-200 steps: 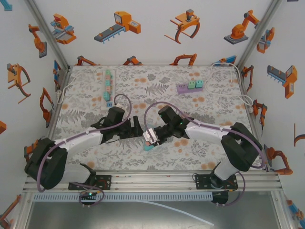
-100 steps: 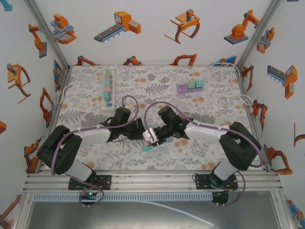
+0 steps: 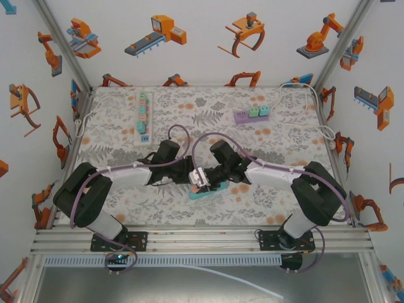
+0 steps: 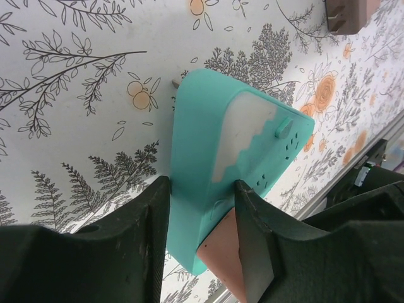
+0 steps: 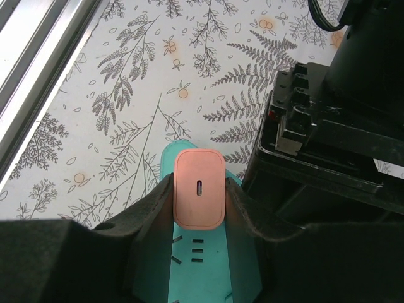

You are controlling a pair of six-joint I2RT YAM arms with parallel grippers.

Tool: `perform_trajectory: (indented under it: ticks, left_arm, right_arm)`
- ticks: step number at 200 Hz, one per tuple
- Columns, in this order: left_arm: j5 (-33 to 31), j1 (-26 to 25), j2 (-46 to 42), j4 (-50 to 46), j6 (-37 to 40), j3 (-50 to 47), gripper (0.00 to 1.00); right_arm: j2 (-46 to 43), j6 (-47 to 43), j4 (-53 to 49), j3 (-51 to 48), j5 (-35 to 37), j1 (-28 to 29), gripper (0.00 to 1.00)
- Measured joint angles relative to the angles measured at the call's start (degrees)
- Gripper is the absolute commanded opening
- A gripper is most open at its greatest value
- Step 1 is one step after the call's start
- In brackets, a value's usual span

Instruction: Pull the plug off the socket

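Plug (image 5: pixel 199 188) sits in socket (image 5: pixel 208 271), sides hidden by right end effector (image 5: pixel 199 192).

A: What lies under the left fingers (image 4: pixel 95 252)?
B: A table cover (image 3: pixel 284 145), white with grey ferns and small orange blossoms (flat, evenly lit).
A: And beyond the fingertips?
B: White walls (image 3: pixel 202 57) on three sides, printed with orange robot arms and claws. Aluminium posts (image 3: pixel 63 44) run up the corners, and an aluminium rail (image 3: pixel 208 238) edges the table on the wrist side.
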Motion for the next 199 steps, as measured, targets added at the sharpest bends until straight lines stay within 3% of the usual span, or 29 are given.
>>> perform_trajectory:
  ticks: [68,126,199]
  left_arm:
    - [-3.0,-0.9,-0.5,-0.8,-0.2,0.0,0.33]
    - [-3.9,-1.9,-0.4,0.1,0.0,-0.1,0.33]
    - [-3.8,-2.3,-0.4,1.7,0.0,-0.8,0.33]
  right_arm:
    - [-0.9,5.7,3.8,-1.8,-0.3,-0.5,0.15]
    - [-4.2,0.9,1.2,-2.6,6.7,2.6,0.15]
    - [-5.0,3.6,2.6,-3.8,6.8,2.4,0.15]
